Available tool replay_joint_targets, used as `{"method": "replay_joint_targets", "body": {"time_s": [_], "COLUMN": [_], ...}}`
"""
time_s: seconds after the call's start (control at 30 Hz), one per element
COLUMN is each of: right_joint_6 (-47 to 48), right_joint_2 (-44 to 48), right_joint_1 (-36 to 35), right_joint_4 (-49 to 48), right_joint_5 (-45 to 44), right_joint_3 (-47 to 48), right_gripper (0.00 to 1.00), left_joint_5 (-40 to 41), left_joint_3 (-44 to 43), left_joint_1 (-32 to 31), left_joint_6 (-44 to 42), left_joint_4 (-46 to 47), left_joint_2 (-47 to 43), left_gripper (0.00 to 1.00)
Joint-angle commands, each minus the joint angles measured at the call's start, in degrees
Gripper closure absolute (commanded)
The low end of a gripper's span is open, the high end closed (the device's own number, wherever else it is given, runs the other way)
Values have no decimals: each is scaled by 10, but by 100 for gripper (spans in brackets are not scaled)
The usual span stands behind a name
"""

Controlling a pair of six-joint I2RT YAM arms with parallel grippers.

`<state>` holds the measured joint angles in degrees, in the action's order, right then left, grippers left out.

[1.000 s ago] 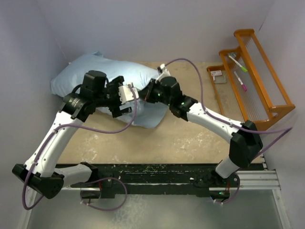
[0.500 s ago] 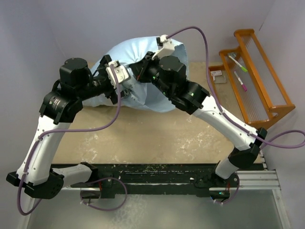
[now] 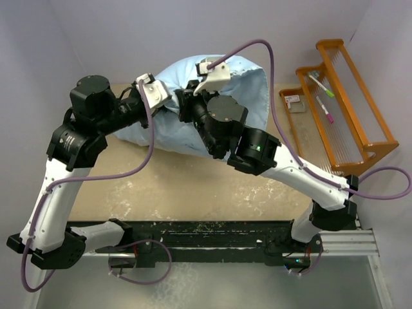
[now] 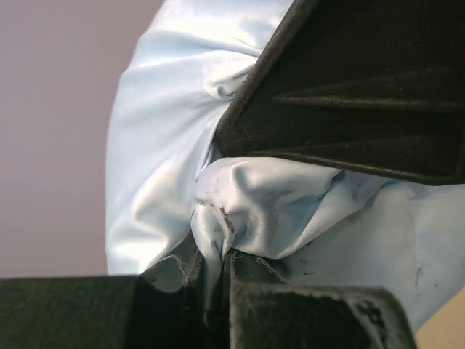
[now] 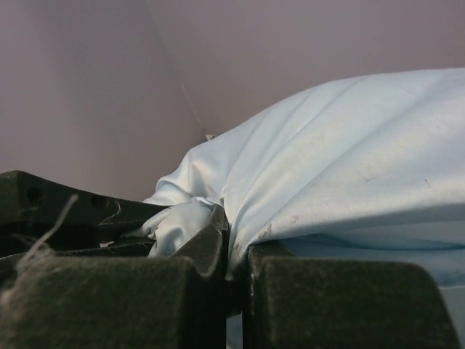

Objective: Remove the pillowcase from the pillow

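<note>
The pale blue pillowcase (image 3: 251,90) bulges at the back middle of the table, lifted into a mound. My left gripper (image 3: 172,103) comes in from the left and is shut on a pinched fold of its cloth (image 4: 218,218). In the left wrist view the left gripper (image 4: 214,265) has the fold squeezed between its pads. My right gripper (image 3: 188,104) meets it from the right and is shut on the pillowcase (image 5: 349,145) too. The cloth runs down between the jaws of the right gripper (image 5: 236,251). The pillow is hidden inside the blue cloth.
An orange wire rack (image 3: 351,103) with markers stands at the right wall, a small card holder (image 3: 295,101) beside it. Bare tan table (image 3: 212,187) lies in front of the arms. Purple walls close the left, back and right sides.
Both arms rose and swung toward the back, pulling the pillowcase up. The left gripper, open before, has shut on the cloth.
</note>
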<state>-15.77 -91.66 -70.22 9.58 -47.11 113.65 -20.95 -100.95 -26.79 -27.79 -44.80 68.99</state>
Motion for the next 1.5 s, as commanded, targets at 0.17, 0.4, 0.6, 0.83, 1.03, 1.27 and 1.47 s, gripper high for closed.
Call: {"method": "replay_joint_targets", "body": {"time_s": [0.17,0.4,0.6,0.83,1.03,1.27,1.47], "right_joint_6": [-127,-104,-113,-131,-151,-158,-151], "right_joint_2": [21,142,236,245,232,207,156], "right_joint_1": [152,205,215,237,271,297,323], "right_joint_4": [25,37,26,7,-39,-106,-223], "right_joint_5": [356,395,373,395,427,431,469], "right_joint_3": [106,-70,-203,-279,-347,-384,-375], "right_gripper": [88,40,34,36,40,33,17], "left_joint_5": [156,68,27,2,-8,-23,-52], "left_joint_3": [-26,-157,-190,-245,-253,-275,-308], "left_joint_1": [14,95,104,104,104,104,104], "left_joint_6": [17,110,147,151,136,127,130], "left_joint_4": [69,-8,-23,-46,-52,-73,-104], "left_joint_2": [40,121,147,163,152,152,158], "left_gripper": [100,100,100,100,100,100,100]}}
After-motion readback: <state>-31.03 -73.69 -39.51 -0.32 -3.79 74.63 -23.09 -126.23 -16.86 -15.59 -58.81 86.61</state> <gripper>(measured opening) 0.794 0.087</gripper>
